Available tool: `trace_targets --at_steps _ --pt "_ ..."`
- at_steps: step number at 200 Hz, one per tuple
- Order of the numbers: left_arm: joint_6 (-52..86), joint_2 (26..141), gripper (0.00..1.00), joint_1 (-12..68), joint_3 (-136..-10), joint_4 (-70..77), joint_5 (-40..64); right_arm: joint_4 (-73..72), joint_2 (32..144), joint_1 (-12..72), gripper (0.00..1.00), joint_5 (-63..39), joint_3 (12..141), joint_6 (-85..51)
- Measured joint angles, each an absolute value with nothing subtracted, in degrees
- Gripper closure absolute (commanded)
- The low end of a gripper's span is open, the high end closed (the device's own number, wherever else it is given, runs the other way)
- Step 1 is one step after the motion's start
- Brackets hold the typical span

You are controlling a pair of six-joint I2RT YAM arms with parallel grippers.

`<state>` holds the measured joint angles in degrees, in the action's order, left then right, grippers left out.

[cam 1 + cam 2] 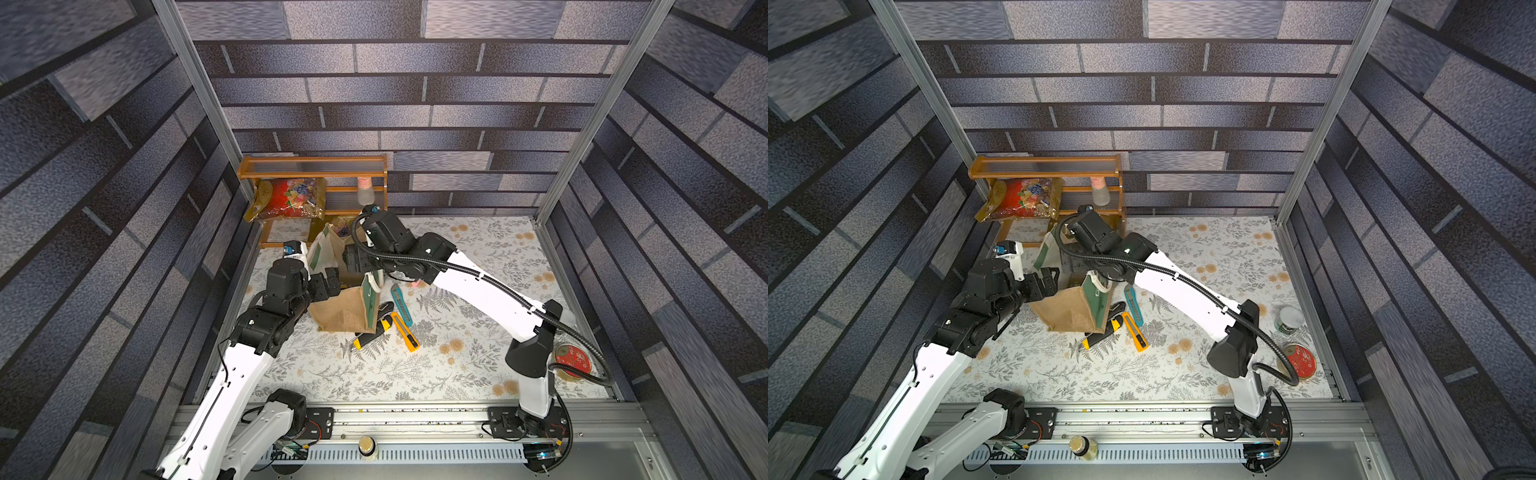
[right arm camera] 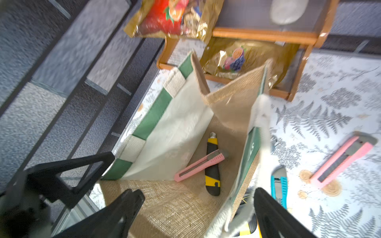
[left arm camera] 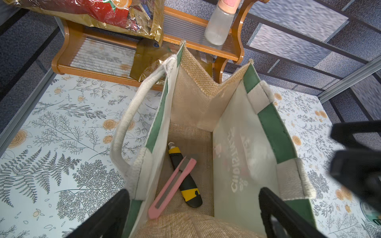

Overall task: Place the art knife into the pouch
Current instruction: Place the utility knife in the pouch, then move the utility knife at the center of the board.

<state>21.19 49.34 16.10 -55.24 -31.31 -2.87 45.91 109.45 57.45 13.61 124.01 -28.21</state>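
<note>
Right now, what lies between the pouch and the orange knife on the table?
A yellow-and-black knife lies there, between pouch and orange knife; both top views show it.

Right tool (image 2: 196, 192) over the mouth of the pouch (image 2: 177, 123); fingers spread wide, gripping nothing. Pouch stands open. On its burlap floor a pink art knife (image 2: 199, 165) lies crosswise over a yellow-and-black knife (image 2: 212, 144). Outside, on the table (image 2: 329, 206): a second pink knife (image 2: 342, 158), well apart from the pouch, and a teal knife (image 2: 279, 189) just beside its green-faced wall. Edges of view blurred.
</note>
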Motion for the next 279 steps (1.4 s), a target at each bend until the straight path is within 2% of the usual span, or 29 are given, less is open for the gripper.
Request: trace_targets --at_steps 46,78,114,176,217,279 --pt "21.19 49.54 0.0 16.14 -55.33 -31.31 -2.85 41.39 95.39 50.3 0.1 18.55 110.04 -29.26" --pt "21.17 49.56 0.0 16.16 -55.33 -31.24 -2.7 36.38 93.86 42.59 0.1 17.69 98.59 -31.68" --pt "21.17 49.65 0.0 16.16 -55.33 -30.89 -1.72 33.04 99.74 38.39 0.11 14.61 91.88 -33.89" --pt "21.17 49.67 0.0 16.16 -55.22 -30.94 -1.61 31.0 113.54 34.5 0.13 15.16 94.78 -35.81" --pt "21.17 49.43 0.0 16.16 -55.13 -30.94 -2.09 31.24 121.32 31.18 0.28 15.57 97.78 -37.54" --pt "21.19 49.8 0.0 16.14 -54.78 -30.87 -2.22 31.64 126.56 28.4 0.41 13.78 99.79 -38.19"
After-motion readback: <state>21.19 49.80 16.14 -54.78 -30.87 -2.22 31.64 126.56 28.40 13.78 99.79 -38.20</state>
